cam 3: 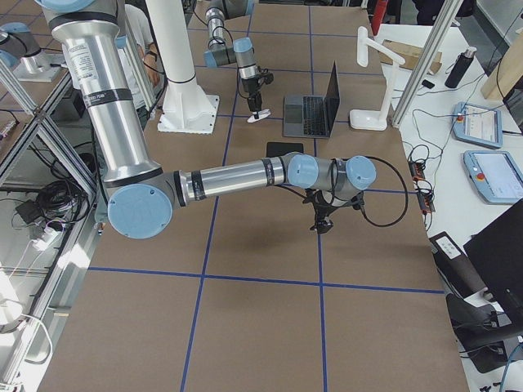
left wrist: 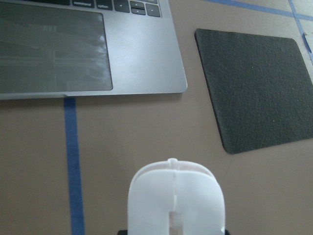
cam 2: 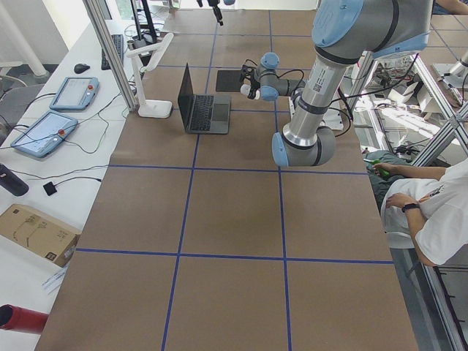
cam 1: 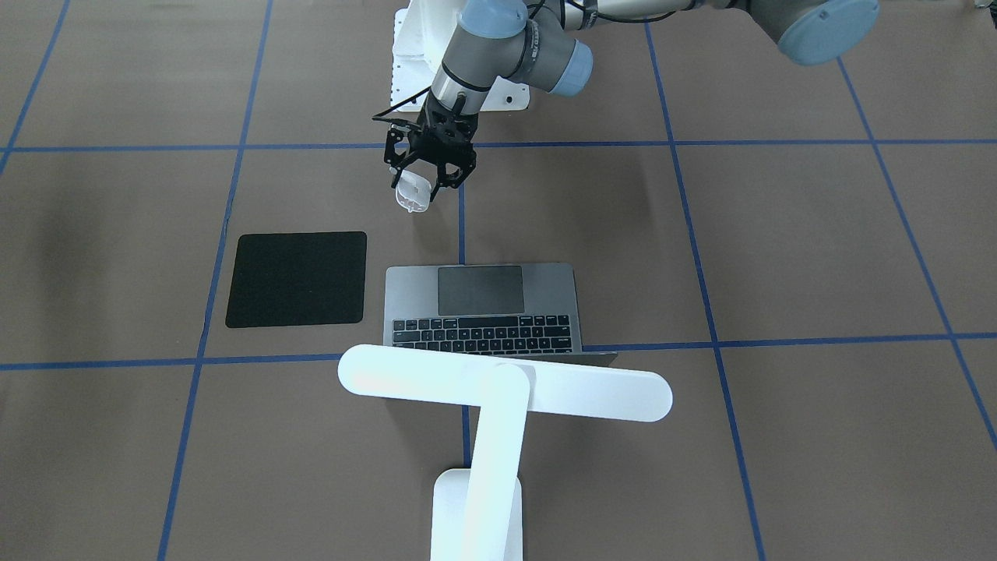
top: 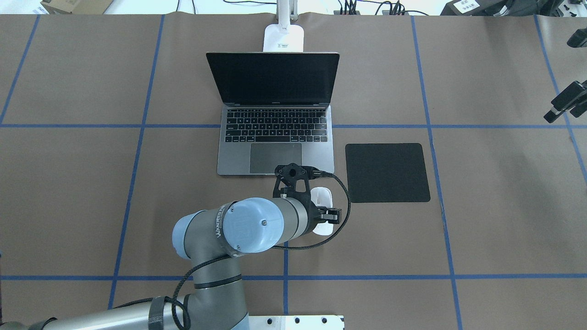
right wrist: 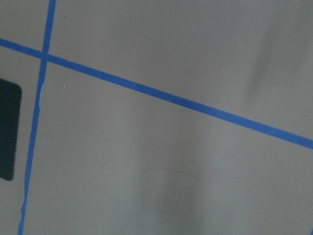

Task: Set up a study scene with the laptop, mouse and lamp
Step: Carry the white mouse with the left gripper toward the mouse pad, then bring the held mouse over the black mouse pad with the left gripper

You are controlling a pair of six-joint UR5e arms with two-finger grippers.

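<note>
My left gripper (top: 323,213) is shut on the white mouse (top: 322,197) and holds it tilted above the table. It hangs just in front of the near right corner of the laptop (top: 275,137), left of the black mat (top: 387,172). The mouse fills the bottom of the left wrist view (left wrist: 176,200). The laptop is open, with its screen facing me. The white lamp (cam 1: 498,389) stands behind it, its bar head over the screen. My right gripper (cam 3: 317,219) hangs over bare table to the right of the mat; it is open.
The black square mat (cam 1: 297,278) lies flat to the right of the laptop, with nothing on it. The white robot pedestal (cam 1: 413,47) is at my side of the table. Blue tape lines cross the brown table. An operator (cam 2: 439,212) sits beside the table.
</note>
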